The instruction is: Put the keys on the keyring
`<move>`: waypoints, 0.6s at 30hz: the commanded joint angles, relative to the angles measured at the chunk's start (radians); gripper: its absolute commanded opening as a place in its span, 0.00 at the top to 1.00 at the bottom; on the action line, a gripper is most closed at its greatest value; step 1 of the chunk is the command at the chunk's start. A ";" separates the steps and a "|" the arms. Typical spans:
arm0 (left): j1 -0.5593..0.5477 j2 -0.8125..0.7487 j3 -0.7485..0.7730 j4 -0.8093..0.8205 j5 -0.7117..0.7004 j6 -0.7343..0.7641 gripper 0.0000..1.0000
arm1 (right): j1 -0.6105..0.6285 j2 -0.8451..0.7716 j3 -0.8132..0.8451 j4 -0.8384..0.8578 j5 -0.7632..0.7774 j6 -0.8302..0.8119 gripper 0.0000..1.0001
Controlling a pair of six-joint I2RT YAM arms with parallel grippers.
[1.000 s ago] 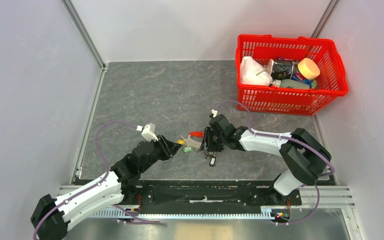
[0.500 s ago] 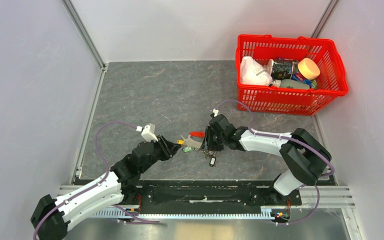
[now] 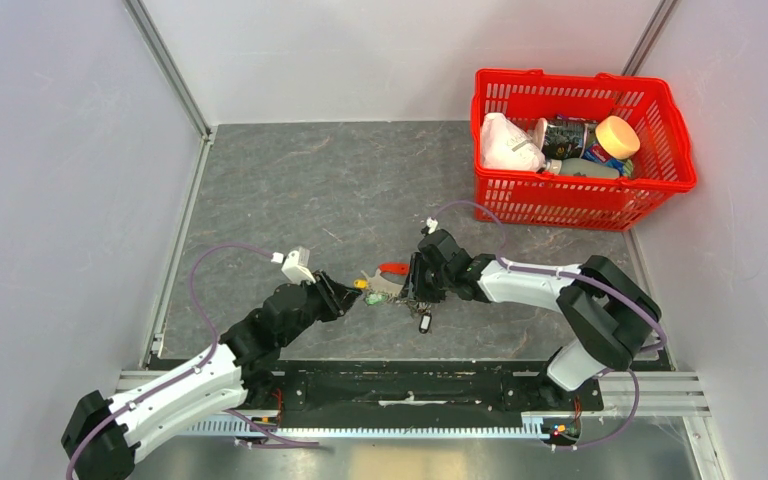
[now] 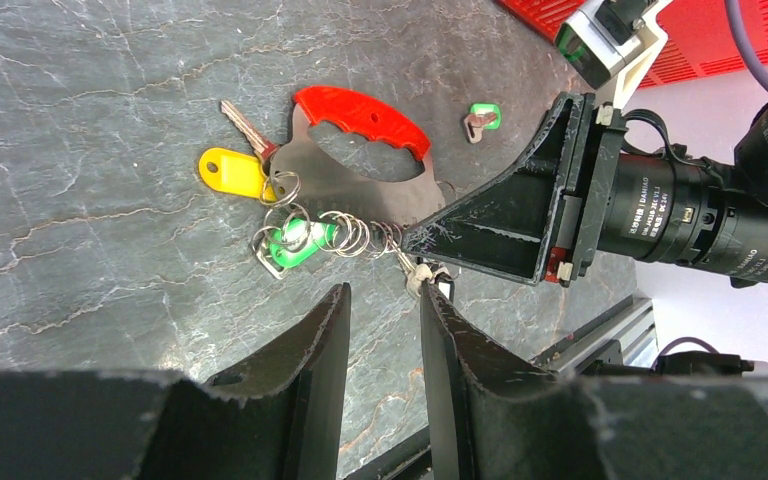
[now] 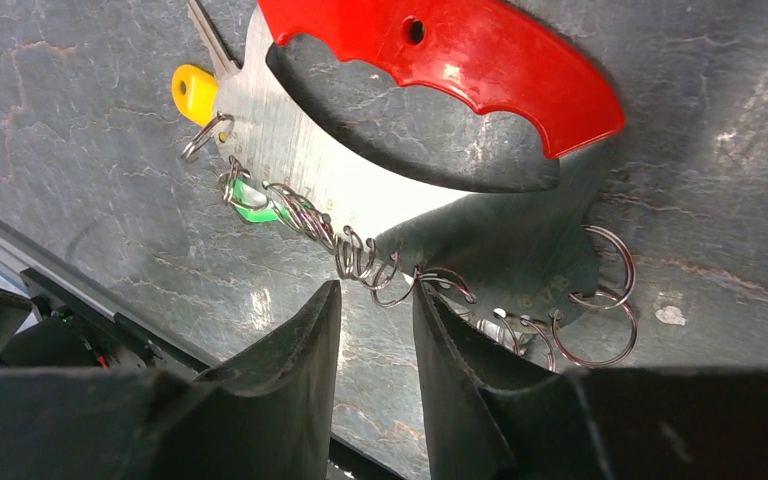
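Observation:
The keyring (image 3: 390, 277) lies flat on the grey table between both grippers: a metal plate (image 4: 355, 190) with a red grip (image 5: 440, 50) and wire rings (image 5: 360, 255) along its lower edge. A yellow-tagged key (image 4: 228, 170) and a green-tagged key (image 4: 295, 245) sit at its left end. Another green-tagged key (image 4: 481, 118) lies loose beyond it, and a black-tagged key (image 3: 425, 322) lies near the front. My left gripper (image 4: 384, 292) is open and empty just short of the rings. My right gripper (image 5: 375, 290) is partly shut, with rings between its fingers.
A red basket (image 3: 580, 205) with a white bag, bottles and a can stands at the back right. The metal rail of the arm bases (image 3: 410, 400) runs along the near edge. Walls close in on the left and right.
The right wrist has shifted very slightly over the keyring. The left arm and the keys have not moved.

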State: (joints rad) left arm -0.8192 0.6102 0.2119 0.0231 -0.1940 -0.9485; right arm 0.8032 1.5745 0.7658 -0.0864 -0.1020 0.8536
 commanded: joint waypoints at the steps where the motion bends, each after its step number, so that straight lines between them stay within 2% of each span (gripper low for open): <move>1: 0.008 -0.013 -0.005 -0.006 -0.037 0.037 0.61 | 0.004 0.021 0.018 0.053 -0.022 0.027 0.60; 18: 0.008 -0.040 -0.006 -0.017 -0.040 0.039 0.62 | 0.004 0.067 0.091 0.098 -0.063 0.063 0.61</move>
State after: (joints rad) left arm -0.8192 0.5774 0.2100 -0.0063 -0.2077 -0.9485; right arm 0.8032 1.6226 0.8001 -0.0414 -0.1551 0.8951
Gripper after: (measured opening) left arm 0.383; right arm 0.396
